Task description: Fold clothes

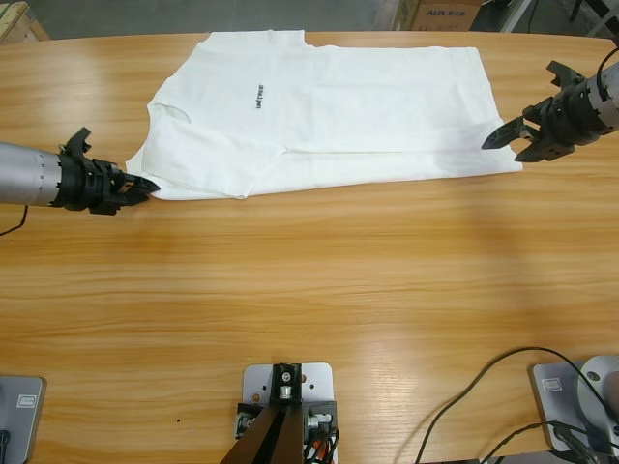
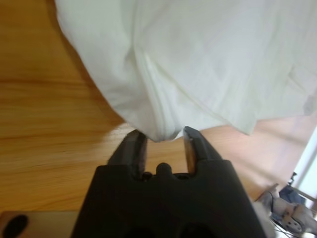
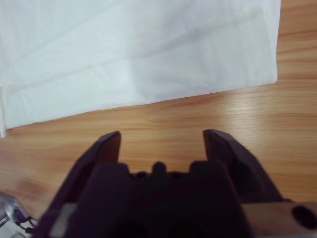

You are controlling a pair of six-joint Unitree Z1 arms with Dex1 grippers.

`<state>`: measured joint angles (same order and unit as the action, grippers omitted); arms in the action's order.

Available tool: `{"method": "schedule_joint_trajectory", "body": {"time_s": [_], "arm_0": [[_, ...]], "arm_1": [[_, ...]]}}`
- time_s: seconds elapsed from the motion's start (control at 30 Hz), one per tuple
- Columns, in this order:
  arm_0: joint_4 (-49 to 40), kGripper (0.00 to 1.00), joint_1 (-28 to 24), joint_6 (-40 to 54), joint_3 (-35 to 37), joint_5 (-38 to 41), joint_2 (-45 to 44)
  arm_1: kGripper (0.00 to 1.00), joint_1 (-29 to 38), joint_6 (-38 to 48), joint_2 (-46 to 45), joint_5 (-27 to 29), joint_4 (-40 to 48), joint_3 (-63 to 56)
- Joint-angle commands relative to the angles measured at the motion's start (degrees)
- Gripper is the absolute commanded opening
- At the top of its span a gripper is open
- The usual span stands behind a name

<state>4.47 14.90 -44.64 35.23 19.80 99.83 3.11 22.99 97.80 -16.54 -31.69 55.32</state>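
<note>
The white T-shirt (image 1: 329, 106) lies partly folded on the far half of the wooden table (image 1: 319, 290). A folded corner of the shirt sits just ahead of the left gripper (image 2: 162, 140), reaching in between its parted jaws, which are not pressed onto the cloth. The right gripper (image 3: 162, 140) hangs with its jaws spread wide over bare wood, the shirt's edge just ahead of them.
</note>
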Motion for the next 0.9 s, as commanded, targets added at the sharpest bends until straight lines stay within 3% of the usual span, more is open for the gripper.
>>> {"method": "schedule_joint_trajectory", "body": {"time_s": [0.03, 0.2, 0.47, 0.9], "arm_0": [[-4.27, 0.996, -0.23, 2.78, -1.57, -5.37, -5.05], [-3.34, 0.996, -3.6, 2.71, -1.36, -5.3, -4.43], [-1.55, 0.996, -3.83, 2.66, -1.3, -4.21, 1.12], [13.29, 0.991, -3.83, 1.34, -0.34, 2.15, 10.39]], "arm_1": [[0.72, -0.56, -0.67, 0.27, -1.01, -0.66, -0.84], [0.719, -0.84, -0.67, 0.11, -1.13, -0.66, -0.92], [0.72, -1.44, -0.67, 0.2, -1.36, -0.66, -1.0], [0.719, -1.52, -0.67, 0.54, -1.36, -0.75, -0.92]]}}
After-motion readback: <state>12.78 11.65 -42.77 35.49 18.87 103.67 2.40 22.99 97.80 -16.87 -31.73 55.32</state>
